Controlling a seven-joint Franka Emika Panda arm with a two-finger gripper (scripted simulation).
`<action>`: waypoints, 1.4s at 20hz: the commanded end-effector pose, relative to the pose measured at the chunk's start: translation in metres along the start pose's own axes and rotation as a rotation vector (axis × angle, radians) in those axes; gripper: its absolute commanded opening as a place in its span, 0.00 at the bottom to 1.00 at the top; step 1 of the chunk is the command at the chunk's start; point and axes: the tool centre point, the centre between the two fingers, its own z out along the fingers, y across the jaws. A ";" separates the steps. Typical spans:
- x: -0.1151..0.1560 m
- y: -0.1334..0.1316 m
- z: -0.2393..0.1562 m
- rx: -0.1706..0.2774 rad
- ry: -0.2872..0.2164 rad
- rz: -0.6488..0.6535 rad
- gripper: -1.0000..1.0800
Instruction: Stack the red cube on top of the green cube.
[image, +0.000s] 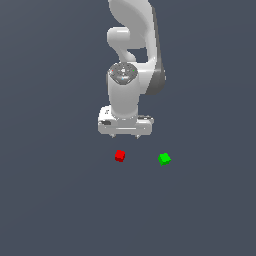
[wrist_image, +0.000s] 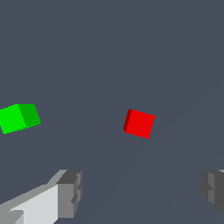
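Observation:
The red cube (image: 119, 155) (wrist_image: 139, 123) lies on the dark grey floor, small and bright. The green cube (image: 164, 159) (wrist_image: 19, 117) rests on the same floor, off toward the exterior view's right of the red one, with a clear gap between them. My gripper (image: 125, 135) (wrist_image: 142, 194) hangs above and behind the red cube, touching neither cube. Its fingers (wrist_image: 70, 192) stand wide apart in the wrist view with nothing between them, so it is open.
The white arm (image: 130, 50) rises behind the cubes in the exterior view. Plain dark grey floor (image: 60, 200) spreads on all sides with no other objects in sight.

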 end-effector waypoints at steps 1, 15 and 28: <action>0.000 0.000 0.000 0.000 0.000 0.000 0.96; 0.016 0.017 0.057 0.001 0.020 0.170 0.96; 0.024 0.027 0.088 0.004 0.029 0.261 0.96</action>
